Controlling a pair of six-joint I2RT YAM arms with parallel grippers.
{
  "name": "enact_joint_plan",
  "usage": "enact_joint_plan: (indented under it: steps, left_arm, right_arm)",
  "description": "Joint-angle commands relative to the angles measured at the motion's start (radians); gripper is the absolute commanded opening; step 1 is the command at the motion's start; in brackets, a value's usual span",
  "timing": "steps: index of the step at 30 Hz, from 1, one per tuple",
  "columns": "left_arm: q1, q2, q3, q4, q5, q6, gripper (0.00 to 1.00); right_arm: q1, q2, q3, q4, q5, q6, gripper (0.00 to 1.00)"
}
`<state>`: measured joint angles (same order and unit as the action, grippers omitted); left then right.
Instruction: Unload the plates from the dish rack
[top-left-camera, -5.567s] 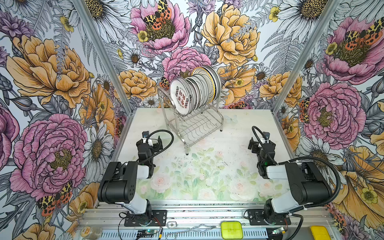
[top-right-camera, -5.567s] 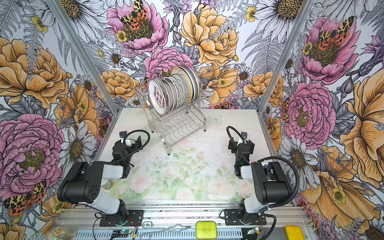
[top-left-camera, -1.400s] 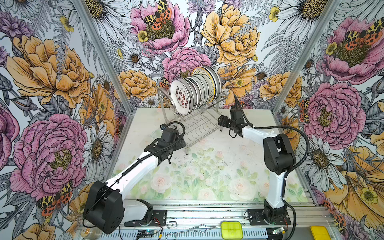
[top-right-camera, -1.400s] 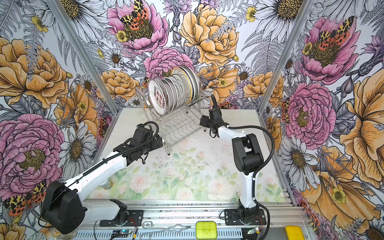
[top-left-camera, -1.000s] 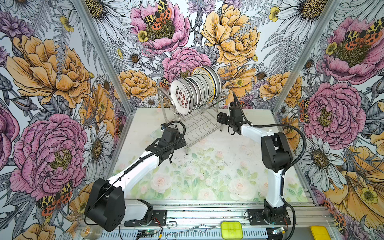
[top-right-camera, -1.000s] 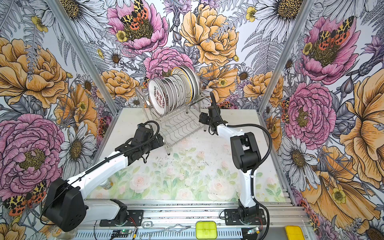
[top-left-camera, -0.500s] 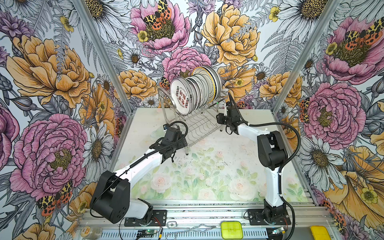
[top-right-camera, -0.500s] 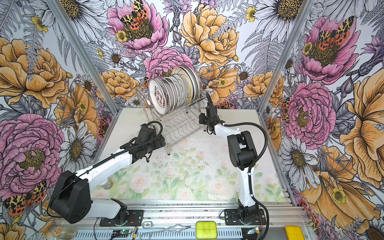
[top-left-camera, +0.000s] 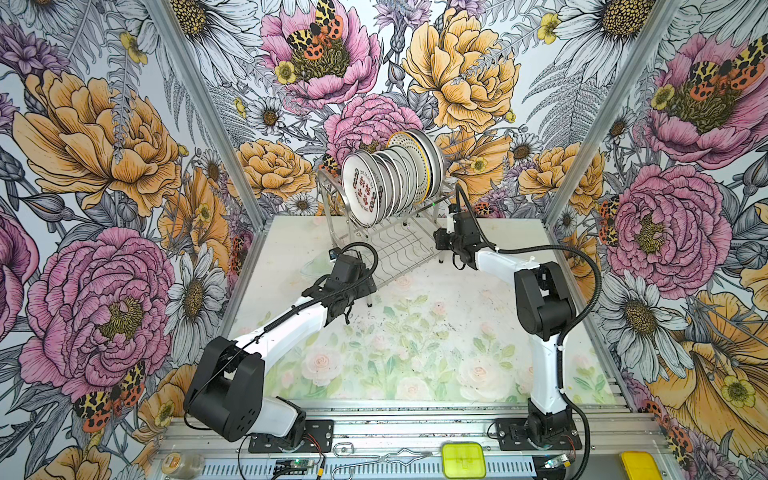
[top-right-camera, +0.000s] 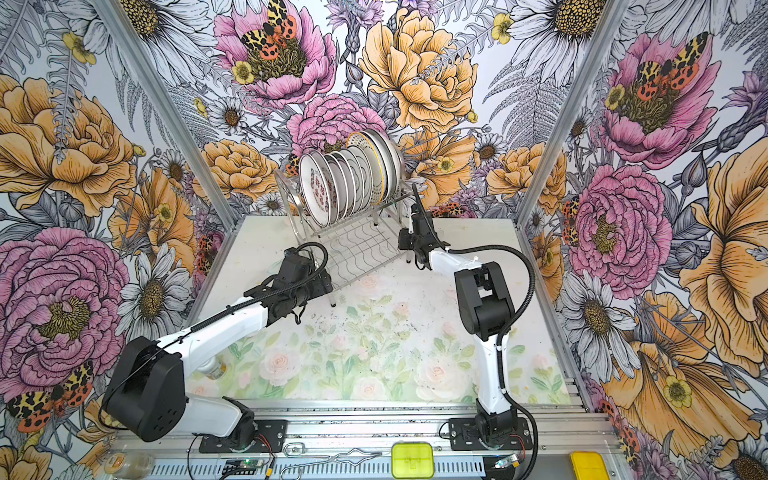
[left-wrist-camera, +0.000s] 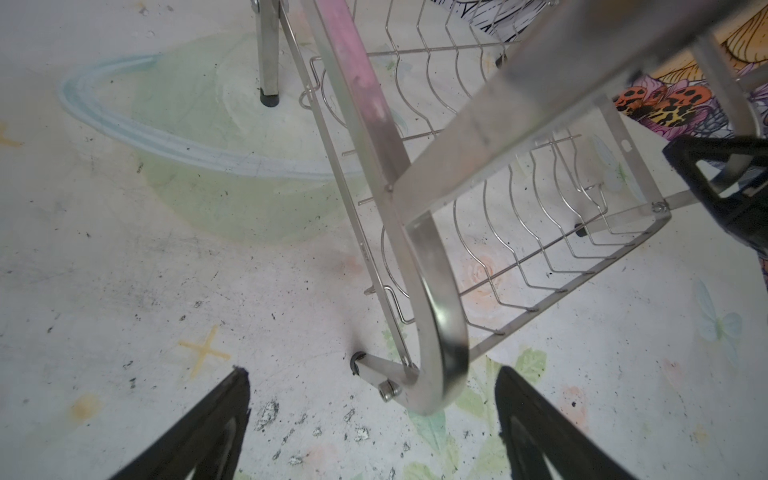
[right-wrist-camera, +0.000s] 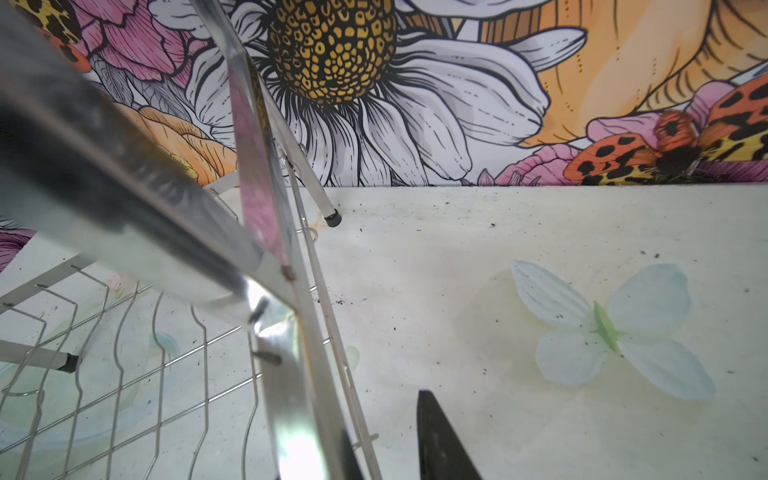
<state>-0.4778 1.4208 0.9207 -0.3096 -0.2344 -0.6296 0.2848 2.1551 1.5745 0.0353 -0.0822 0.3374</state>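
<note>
Left wrist view: left tool (left-wrist-camera: 372, 374) stood apart, straddling a corner foot of the dish rack (left-wrist-camera: 440, 324); right tool (top-left-camera: 441, 246) at the other end, closure unclear; plates (top-left-camera: 365, 195) racked above both.

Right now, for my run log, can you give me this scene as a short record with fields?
plates: standing on edge in a row on the upper level, none unloaded yet
dish rack: at the far end of the table, lower wire shelf bare
left end effector: open, near corner of the dish rack between its fingers
right end effector: straddles the dish rack's end bar; whether it grips is unclear
</note>
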Motion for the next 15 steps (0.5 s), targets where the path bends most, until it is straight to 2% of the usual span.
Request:
enact_joint_plan:
  steps: [1, 7, 10, 15]
  left_arm:
    - [-0.008, 0.026, 0.019, 0.063, 0.004, 0.014, 0.92]
    - [-0.017, 0.094, 0.048, 0.098, 0.002, 0.042, 0.87]
    - [-0.025, 0.127, 0.068, 0.099, 0.005, 0.048, 0.85]
    - [-0.042, 0.169, 0.094, 0.109, 0.004, 0.056, 0.74]
  right_arm:
    - [-0.009, -0.02, -0.029, 0.025, 0.044, 0.121, 0.17]
    - [-0.011, -0.044, -0.052, 0.025, 0.054, 0.096, 0.08]
    - [-0.011, -0.059, -0.068, 0.025, 0.061, 0.081, 0.08]
    - [-0.012, -0.097, -0.112, 0.026, 0.091, 0.059, 0.02]
